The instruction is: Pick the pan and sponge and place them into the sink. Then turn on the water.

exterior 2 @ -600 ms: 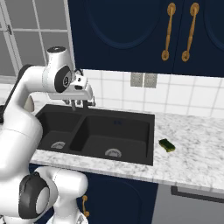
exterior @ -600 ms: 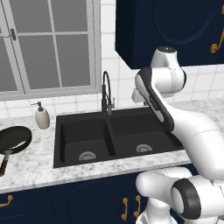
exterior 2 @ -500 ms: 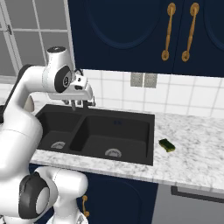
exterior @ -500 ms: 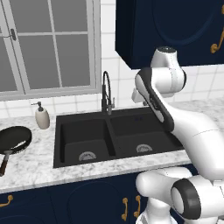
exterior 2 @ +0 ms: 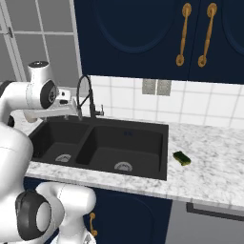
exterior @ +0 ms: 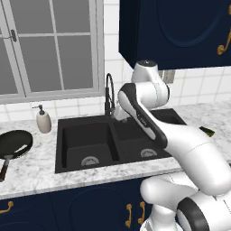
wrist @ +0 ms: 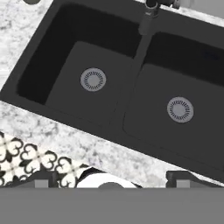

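The black pan (exterior: 16,144) rests on the counter far left of the sink, its reddish handle pointing to the front edge. The yellow-green sponge (exterior 2: 181,158) lies on the counter just right of the sink; its tip (exterior: 207,131) peeks out past my arm. The black double-basin sink (exterior: 85,135) (exterior 2: 128,143) (wrist: 131,87) holds nothing, and no water runs from the faucet (exterior: 108,92) (exterior 2: 86,95). My gripper (exterior: 119,113) (wrist: 111,178) hangs open over the sink near the faucet base, looking down on both drains, with nothing between its fingers.
A cream soap dispenser (exterior: 43,121) stands on the counter between pan and sink, below a window. Dark blue cabinets hang above the right counter. The faucet's neck (wrist: 151,13) rises close beside my hand.
My arm has swung left, carrying the open gripper from the right basin toward the faucet and the divider. Pan and sponge have not moved.
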